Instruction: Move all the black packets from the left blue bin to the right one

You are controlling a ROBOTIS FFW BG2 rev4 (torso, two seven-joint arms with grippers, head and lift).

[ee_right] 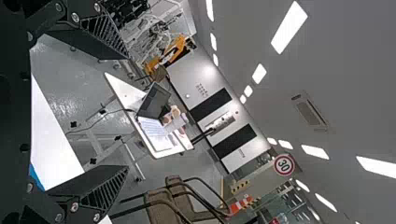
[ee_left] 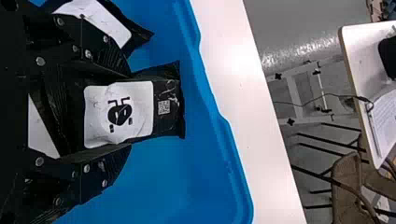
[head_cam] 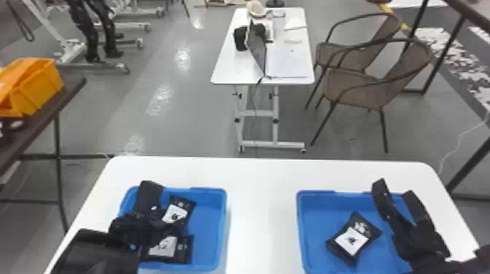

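Note:
In the head view my left gripper [head_cam: 156,218] reaches into the left blue bin [head_cam: 218,233], above and beside the black packets. Its fingers are closing on the sides of a black packet [head_cam: 178,213]; the left wrist view shows the left gripper [ee_left: 130,109] with that white-labelled packet [ee_left: 119,114] between its fingers. Another black packet [head_cam: 162,247] lies nearer in the bin, and one [ee_left: 100,18] lies to the left. Open and holding nothing, my right gripper [head_cam: 401,196] hangs over the right blue bin [head_cam: 315,196]; the right wrist view shows this right gripper [ee_right: 126,112]. One black packet [head_cam: 352,238] lies in that bin.
Both bins stand on a white table [head_cam: 260,204], with a strip of tabletop between them. Beyond are a smaller table [head_cam: 222,67] with a laptop and two brown chairs [head_cam: 361,85]. An orange bin sits on a dark table at the far left.

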